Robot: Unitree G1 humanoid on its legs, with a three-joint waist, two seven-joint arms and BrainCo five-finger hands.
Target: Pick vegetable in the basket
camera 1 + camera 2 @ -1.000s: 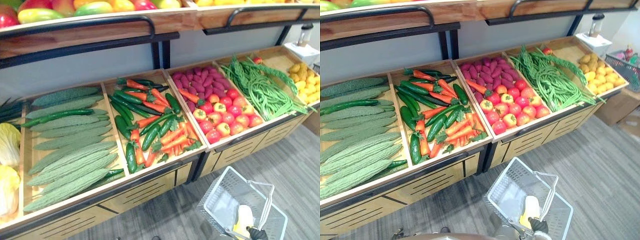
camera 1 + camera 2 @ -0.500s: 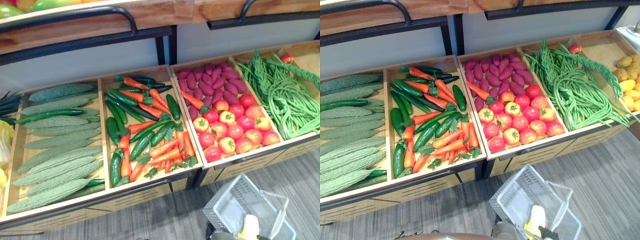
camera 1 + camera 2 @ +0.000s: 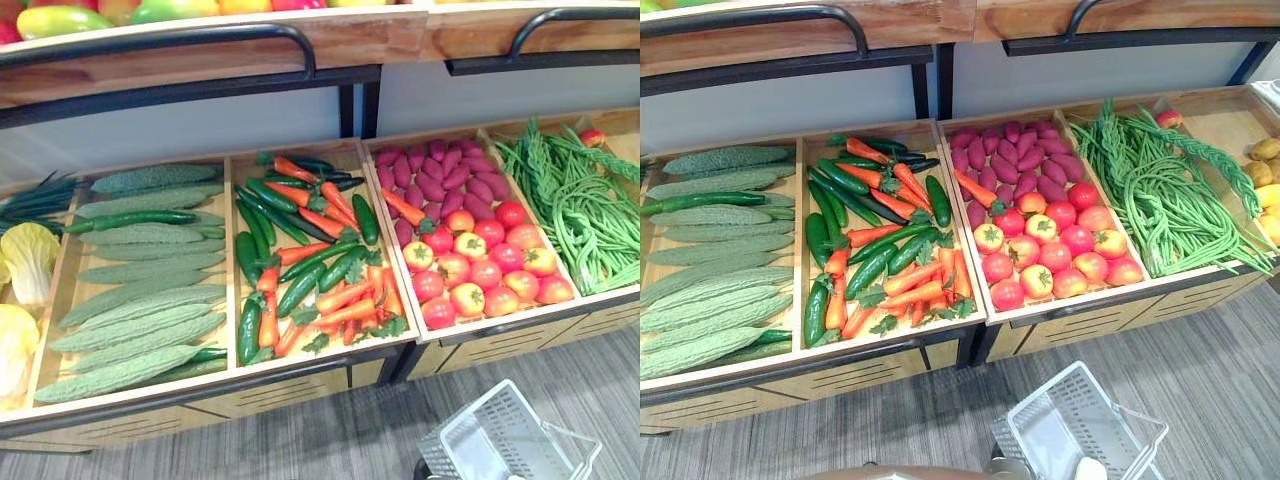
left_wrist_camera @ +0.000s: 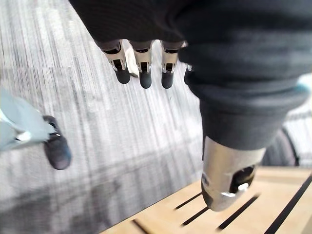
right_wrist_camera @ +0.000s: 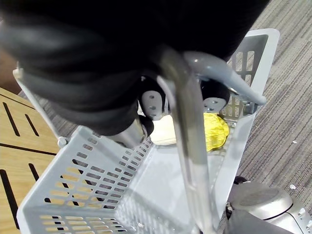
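- The grey basket [image 3: 1072, 432] is at the lower right of the right eye view, in front of the wooden display stand [image 3: 890, 365] and over the grey floor [image 3: 790, 440].
- The right hand [image 5: 151, 102] has its fingers curled round the basket's metal handle [image 5: 187, 146] and holds it firmly.
- One yellow and pale vegetable [image 5: 214, 131] lies inside the basket on its bottom, against an end wall.
- The left hand [image 4: 195, 53] hangs above the floor beside the wooden front of the stand. Its fingers [image 4: 141, 63] are straight and a little apart, the thumb away from them, and it holds nothing.
- In the left eye view the stand holds bitter gourds [image 3: 140, 330] at the left.
- Carrots [image 3: 345, 295] mixed with cucumbers [image 3: 300, 288] are in the middle compartment.
- Tomatoes [image 3: 470, 270] are right of the middle, and long beans [image 3: 590, 215] are at the right edge.
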